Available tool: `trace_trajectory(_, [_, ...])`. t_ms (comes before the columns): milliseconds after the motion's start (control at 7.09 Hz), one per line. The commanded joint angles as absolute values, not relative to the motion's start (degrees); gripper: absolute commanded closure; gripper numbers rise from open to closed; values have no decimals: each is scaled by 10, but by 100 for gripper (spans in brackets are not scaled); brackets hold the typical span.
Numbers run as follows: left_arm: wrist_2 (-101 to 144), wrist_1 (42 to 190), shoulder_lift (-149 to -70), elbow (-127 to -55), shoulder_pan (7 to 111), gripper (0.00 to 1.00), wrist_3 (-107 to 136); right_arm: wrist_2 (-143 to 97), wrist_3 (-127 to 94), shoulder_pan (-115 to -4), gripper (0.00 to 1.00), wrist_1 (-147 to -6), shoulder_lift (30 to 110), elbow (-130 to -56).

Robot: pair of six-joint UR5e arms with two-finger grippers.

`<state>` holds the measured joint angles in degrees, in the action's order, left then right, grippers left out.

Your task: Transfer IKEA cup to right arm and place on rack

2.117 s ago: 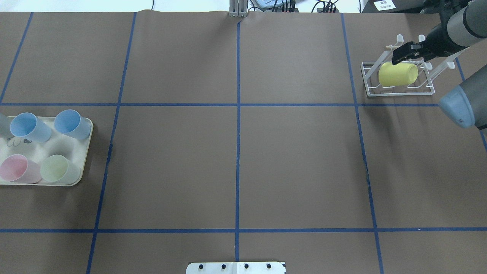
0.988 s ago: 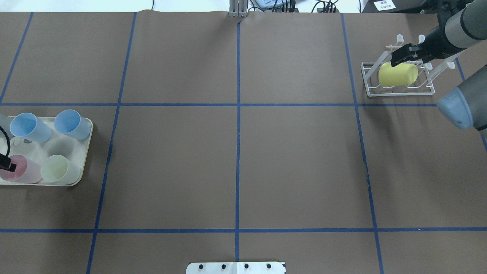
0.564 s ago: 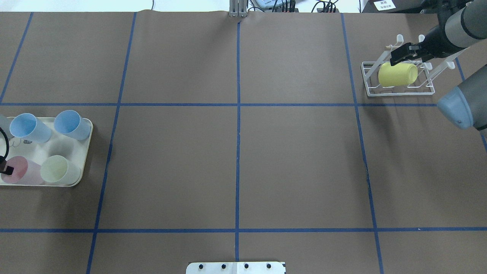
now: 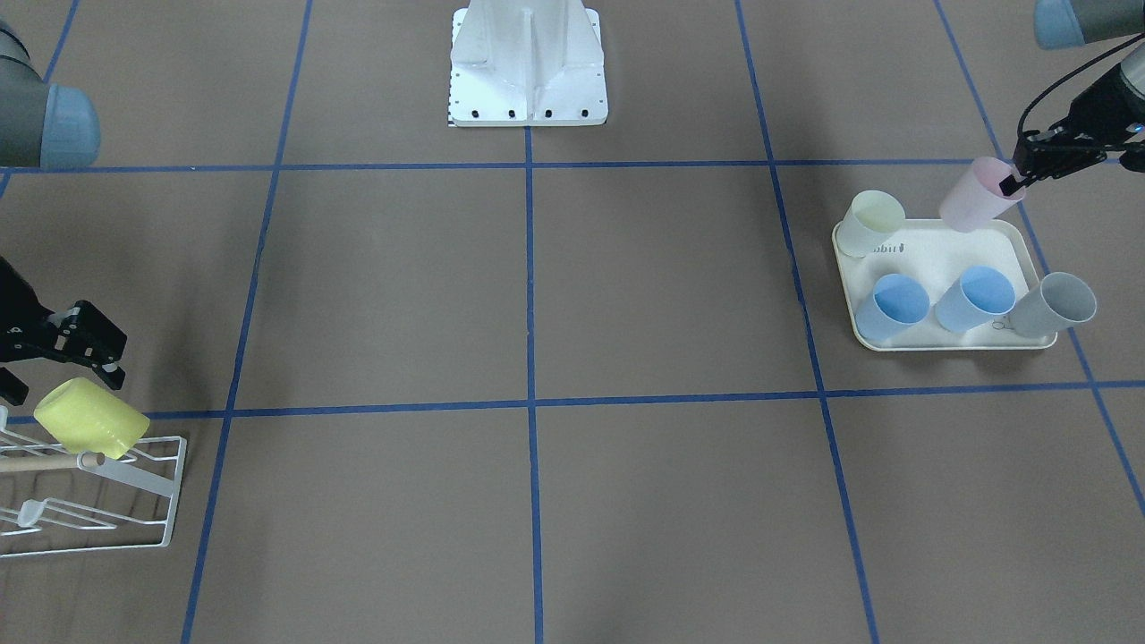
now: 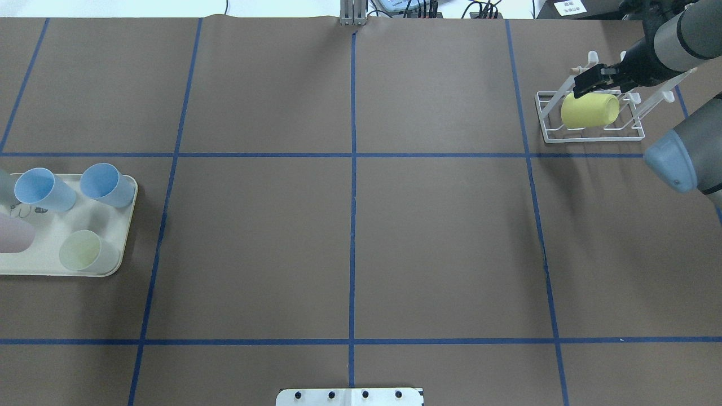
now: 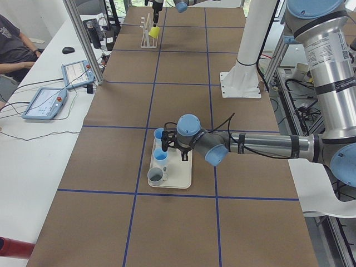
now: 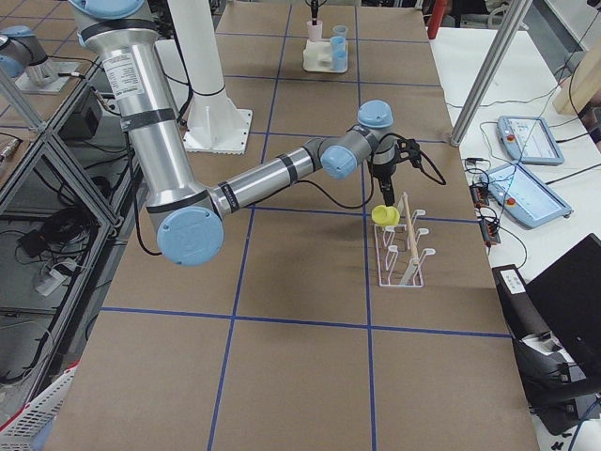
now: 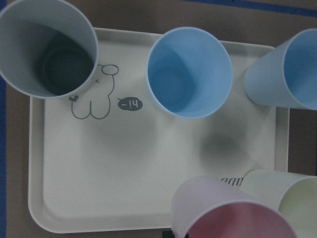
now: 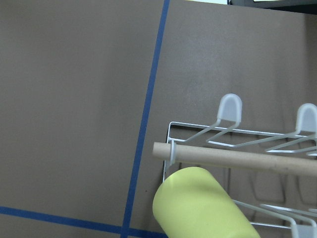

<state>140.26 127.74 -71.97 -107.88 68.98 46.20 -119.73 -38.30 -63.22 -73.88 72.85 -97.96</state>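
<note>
**Pink cup** (image 4: 975, 204): pinched at the rim by the left gripper (image 4: 1015, 182), whose jaws are clamped on the cup wall. The cup hangs tilted, mouth up toward the gripper, over the robot-side end of the tray (image 4: 939, 259). In the left wrist view it fills the lower edge, beside the pale green cup (image 4: 872, 224).

**Tray contents:** pale green cup, two blue cups (image 4: 892, 309) (image 4: 973, 300) and a grey cup (image 4: 1055, 306), all upright with mouths open. The three last stand in a row along the side away from the robot.

**Yellow cup** (image 4: 89, 419): hung mouth-down and slanted on the rack (image 4: 177, 492), just below the wooden dowel (image 9: 237, 158) in the right wrist view.

**Right gripper** (image 5: 591, 79): jaws spread, holding nothing. It hovers just above the yellow cup (near it, but not touching, as far as the front view shows).

**Table** (image 5: 440, 237): brown sheet with blue tape lines. Tray and rack sit well apart, at opposite ends.
</note>
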Motion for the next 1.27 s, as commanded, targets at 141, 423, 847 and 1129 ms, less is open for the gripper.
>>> trace_trajectory(141, [1412, 1306, -822, -1112, 691, 100, 702, -1194, -548, -599, 1, -603, 722, -977])
trace_trajectory(423, [1407, 1372, -932, -1093, 635, 100, 890, -1202, -692, -587, 1, -483, 723, -984])
trace_trajectory(847, [1272, 1426, -1122, -1056, 479, 100, 1143, -1198, -936, -537, 2, -238, 730, -973])
trace_trajectory(1129, [1160, 1590, -1125, -1041, 418, 100, 1245, -1196, -990, -527, 3, -174, 722, -972])
